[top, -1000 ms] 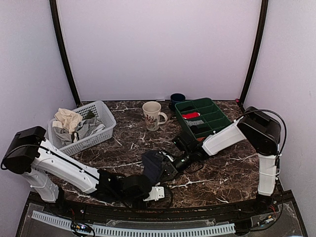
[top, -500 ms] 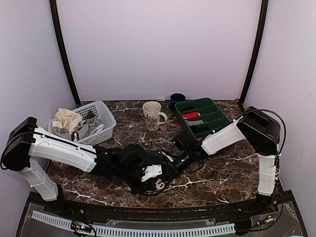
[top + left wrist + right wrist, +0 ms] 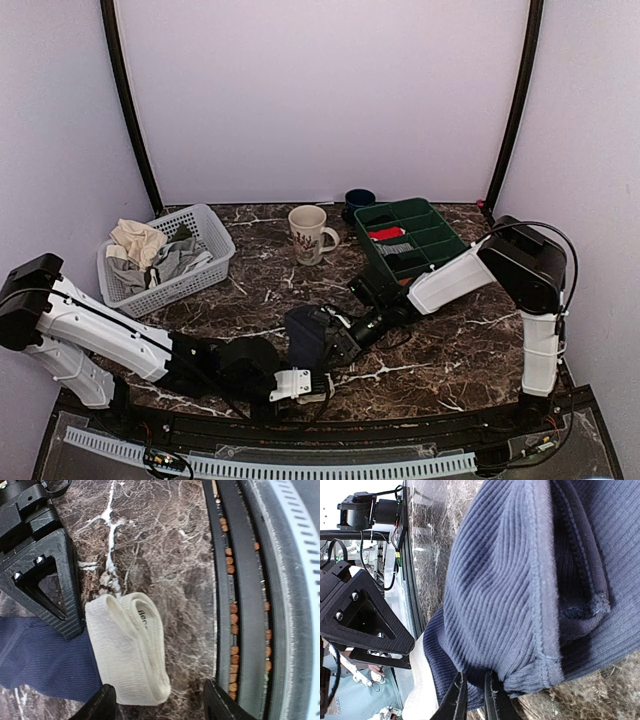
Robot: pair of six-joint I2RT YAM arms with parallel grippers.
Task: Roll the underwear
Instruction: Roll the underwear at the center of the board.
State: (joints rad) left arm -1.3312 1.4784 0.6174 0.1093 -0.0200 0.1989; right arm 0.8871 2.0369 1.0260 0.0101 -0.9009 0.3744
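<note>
Two grippers: right gripper [image 3: 472, 696] clenched the underwear [image 3: 510, 580] fold; left gripper [image 3: 162, 702] stood released, waistband [image 3: 130, 650] ahead between its jaws, probably needing both layers seated squarely.

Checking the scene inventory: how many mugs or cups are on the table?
2. A cream mug stands mid-table between the white basket and the green tray; a dark blue cup sits behind it, at the tray's far corner. Others may be hidden.

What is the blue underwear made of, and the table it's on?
The underwear looks like soft, matte ribbed knit cloth: fine ridges show. Its cream waistband looks like ribbed elastic. The table looks like polished dark marble with white veins, though maybe just a print.
</note>
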